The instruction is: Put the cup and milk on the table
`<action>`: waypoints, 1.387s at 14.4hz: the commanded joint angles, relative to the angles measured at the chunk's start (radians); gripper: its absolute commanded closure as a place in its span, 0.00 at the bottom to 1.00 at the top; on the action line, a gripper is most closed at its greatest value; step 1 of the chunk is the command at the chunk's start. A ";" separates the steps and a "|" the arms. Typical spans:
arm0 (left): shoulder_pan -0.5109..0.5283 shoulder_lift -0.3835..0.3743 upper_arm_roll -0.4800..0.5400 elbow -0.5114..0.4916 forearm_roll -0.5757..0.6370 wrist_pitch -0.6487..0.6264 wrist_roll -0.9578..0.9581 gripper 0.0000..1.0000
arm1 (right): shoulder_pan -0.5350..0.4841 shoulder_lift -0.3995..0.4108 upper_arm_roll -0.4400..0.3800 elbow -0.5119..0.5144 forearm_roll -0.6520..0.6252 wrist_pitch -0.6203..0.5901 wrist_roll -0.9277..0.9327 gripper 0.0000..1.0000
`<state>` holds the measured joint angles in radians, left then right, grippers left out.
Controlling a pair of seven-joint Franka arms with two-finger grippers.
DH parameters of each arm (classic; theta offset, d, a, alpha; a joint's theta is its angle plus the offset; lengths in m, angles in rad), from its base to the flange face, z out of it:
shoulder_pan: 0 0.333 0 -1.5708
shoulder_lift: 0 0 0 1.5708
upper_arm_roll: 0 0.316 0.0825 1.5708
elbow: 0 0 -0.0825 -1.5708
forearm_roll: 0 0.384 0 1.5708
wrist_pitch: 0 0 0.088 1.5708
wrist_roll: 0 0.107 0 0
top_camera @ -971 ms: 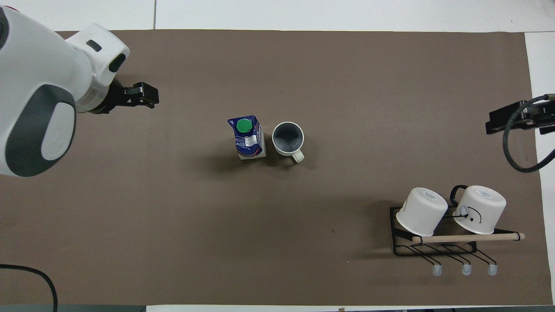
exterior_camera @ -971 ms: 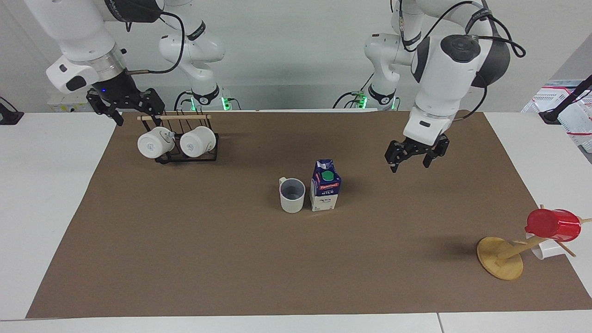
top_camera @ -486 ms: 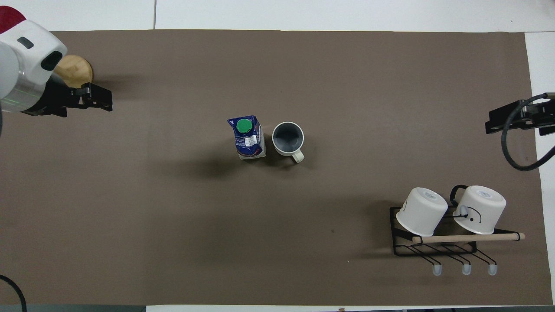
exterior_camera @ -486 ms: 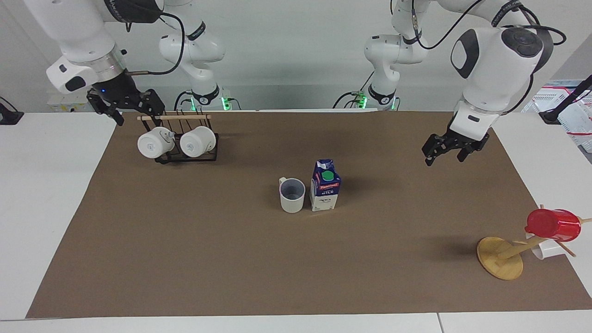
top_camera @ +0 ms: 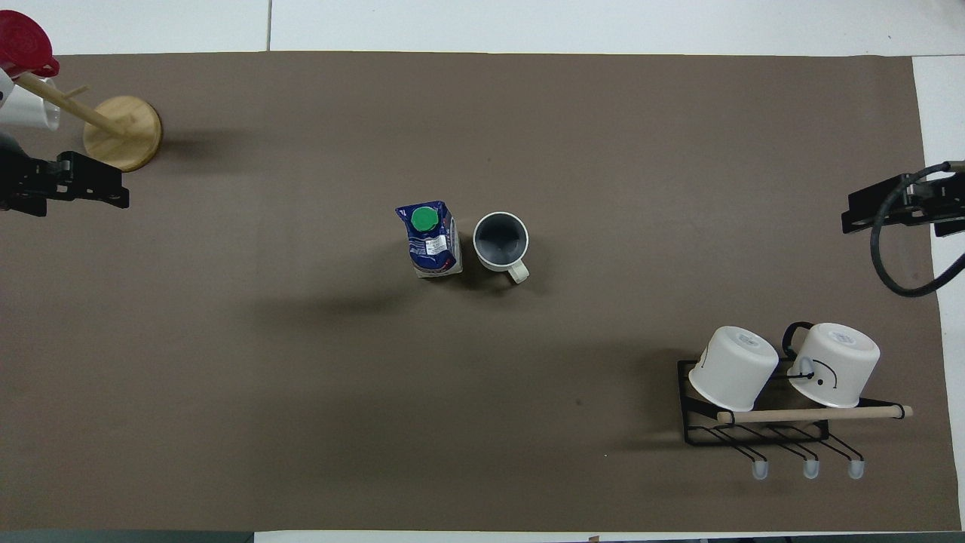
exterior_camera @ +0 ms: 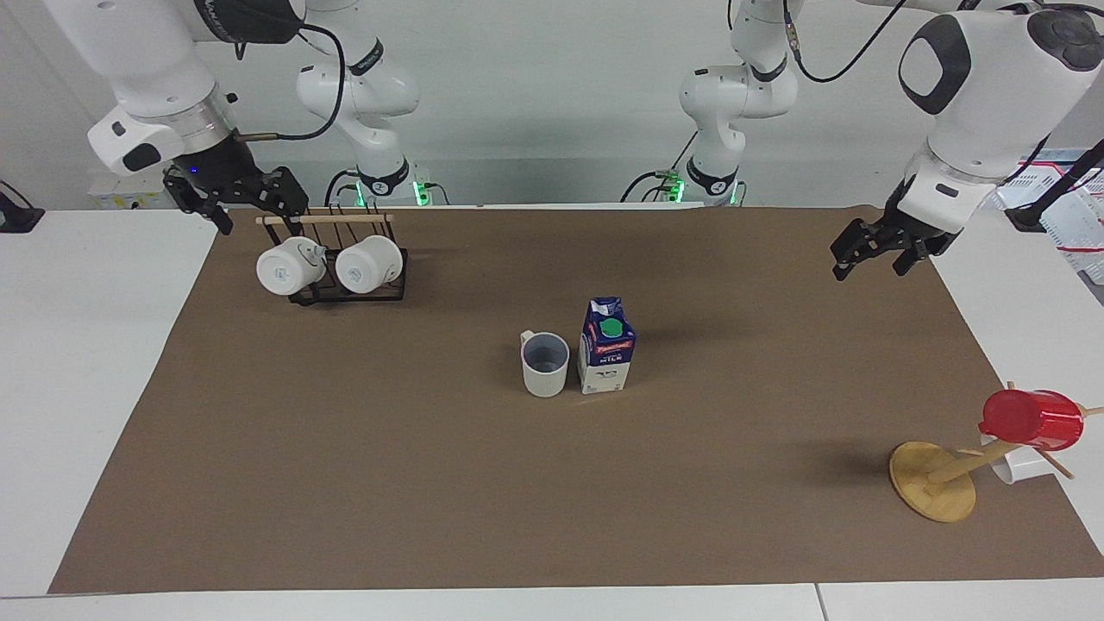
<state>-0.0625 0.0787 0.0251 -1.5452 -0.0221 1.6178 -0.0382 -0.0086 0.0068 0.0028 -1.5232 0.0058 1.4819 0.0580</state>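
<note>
The cup (exterior_camera: 545,365) (top_camera: 500,240), a light grey mug with a dark inside, stands upright mid-table on the brown mat (exterior_camera: 345,483) (top_camera: 301,377). The milk (exterior_camera: 607,347) (top_camera: 430,241), a blue and white carton with a green cap, stands upright right beside it, toward the left arm's end. Neither gripper touches them. My left gripper (exterior_camera: 869,269) (top_camera: 113,188) hangs open and empty over the mat's edge at the left arm's end. My right gripper (exterior_camera: 257,216) (top_camera: 856,215) waits open and empty above the mat's edge by the mug rack.
A black wire rack (exterior_camera: 349,293) (top_camera: 754,434) with two white mugs lying on it sits near the robots at the right arm's end. A wooden mug tree (exterior_camera: 933,480) (top_camera: 122,133) bearing a red cup (exterior_camera: 1032,419) (top_camera: 26,44) stands farther out at the left arm's end.
My left gripper has swung away from beside the milk toward the left arm's end of the table, still open. The right arm, cup and milk have not moved.
</note>
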 commanded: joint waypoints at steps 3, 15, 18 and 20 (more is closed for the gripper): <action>0.044 -0.027 -0.002 -0.009 -0.010 -0.021 0.090 0.00 | -0.014 -0.013 0.013 -0.015 0.019 -0.012 0.005 0.00; 0.032 -0.030 -0.004 -0.015 -0.012 -0.018 0.090 0.00 | -0.016 -0.013 0.011 -0.015 0.019 -0.012 0.005 0.00; 0.027 -0.030 -0.004 -0.013 -0.012 -0.015 0.089 0.00 | -0.017 -0.013 0.011 -0.015 0.019 -0.012 0.005 0.00; 0.027 -0.030 -0.005 -0.012 -0.012 -0.009 0.096 0.00 | -0.016 -0.013 0.011 -0.015 0.019 -0.012 0.005 0.00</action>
<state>-0.0328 0.0674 0.0182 -1.5460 -0.0224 1.6126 0.0415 -0.0084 0.0068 0.0036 -1.5242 0.0109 1.4795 0.0580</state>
